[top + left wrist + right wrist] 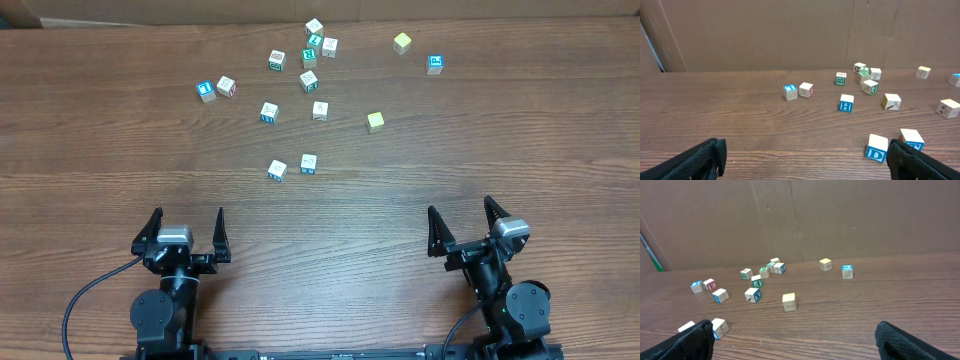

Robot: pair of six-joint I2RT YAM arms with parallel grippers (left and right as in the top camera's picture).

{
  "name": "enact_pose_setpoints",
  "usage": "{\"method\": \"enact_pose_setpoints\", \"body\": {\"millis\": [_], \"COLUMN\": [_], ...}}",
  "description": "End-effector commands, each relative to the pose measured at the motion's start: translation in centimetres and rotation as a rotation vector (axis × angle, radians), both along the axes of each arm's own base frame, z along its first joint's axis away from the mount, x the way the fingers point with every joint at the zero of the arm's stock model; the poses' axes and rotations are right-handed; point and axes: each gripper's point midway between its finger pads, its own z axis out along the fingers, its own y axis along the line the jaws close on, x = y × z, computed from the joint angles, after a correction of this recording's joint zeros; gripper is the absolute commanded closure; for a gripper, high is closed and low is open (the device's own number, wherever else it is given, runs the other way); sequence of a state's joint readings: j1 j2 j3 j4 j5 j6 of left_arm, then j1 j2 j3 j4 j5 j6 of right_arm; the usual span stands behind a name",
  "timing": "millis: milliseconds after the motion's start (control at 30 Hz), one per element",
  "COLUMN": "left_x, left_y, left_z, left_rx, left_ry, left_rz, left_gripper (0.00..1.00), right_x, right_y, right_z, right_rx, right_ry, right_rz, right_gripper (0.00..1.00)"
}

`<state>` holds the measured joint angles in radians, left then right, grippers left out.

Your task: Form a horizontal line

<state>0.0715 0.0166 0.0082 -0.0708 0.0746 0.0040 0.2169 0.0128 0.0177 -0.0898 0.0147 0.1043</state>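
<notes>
Jaws of the left gripper (188, 216) stand wide apart with nothing between them, at the near edge of the table (90, 150). Its wrist camera shows the black fingers (695, 161) at the bottom corners, with bare wood between. The right gripper (460, 208) is spread just as wide and is also empty. It sits at the same near edge, well apart from the left. A black cable (85, 295) loops out from the left arm's wrist.

The alphabet cubes (309, 80) lie scattered over the far half of the table, in no straight row. The two closest to the left gripper are a D cube (876, 148) with blue print and a pale cube (911, 137). These are near each other, but the overhead view shows them apart. Farther out and to the left, a blue-topped cube (205, 90) and a red-printed cube (226, 86) sit side by side. They seem to touch, though at this size I cannot be sure. Toward the far edge four bunch closely: a white cube (314, 27), a green cube (315, 41) just nearer, a second white cube (329, 47) beside that, and a second green cube. On the right side a yellowish cube (375, 121), another yellowish cube (402, 42) and a lone blue cube (435, 64) each lie singly. Brown cardboard (765, 35) walls the table's far side.
</notes>
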Motion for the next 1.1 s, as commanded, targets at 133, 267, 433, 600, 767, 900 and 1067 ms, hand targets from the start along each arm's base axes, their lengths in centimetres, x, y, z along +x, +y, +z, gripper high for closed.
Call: {"method": "enact_pose_setpoints", "body": {"millis": [133, 267, 433, 600, 767, 900, 1067], "left_x": [-0.04, -0.04, -0.04, -0.05, -0.05, -0.05, -0.05], "left_y": [-0.04, -0.04, -0.04, 0.32, 0.34, 0.41, 0.53], "left_z": [0.02, 0.03, 0.03, 0.01, 0.01, 0.00, 0.06], "left_rx": [0.024, 0.024, 0.024, 0.074, 0.074, 0.074, 0.078], "left_ry": [-0.005, -0.006, -0.006, -0.004, -0.004, -0.004, -0.006], "left_rz": [-0.001, -0.001, -0.001, 0.016, 0.017, 0.021, 0.028], "left_gripper": [0.00, 0.00, 0.01, 0.00, 0.01, 0.01, 0.00], "right_x": [-0.02, -0.02, -0.02, -0.02, -0.02, -0.02, -0.02], "right_y": [0.08, 0.08, 0.08, 0.08, 0.08, 0.08, 0.08], "right_z": [-0.06, -0.06, -0.07, -0.06, -0.06, -0.07, -0.06], "right_rx": [-0.003, -0.003, -0.003, -0.003, -0.003, -0.003, -0.003], "right_ry": [-0.008, -0.008, -0.008, -0.008, -0.008, -0.008, -0.008], "right_rz": [0.003, 0.003, 0.003, 0.003, 0.003, 0.003, 0.003], "right_gripper": [0.00, 0.00, 0.00, 0.00, 0.00, 0.00, 0.00]}}
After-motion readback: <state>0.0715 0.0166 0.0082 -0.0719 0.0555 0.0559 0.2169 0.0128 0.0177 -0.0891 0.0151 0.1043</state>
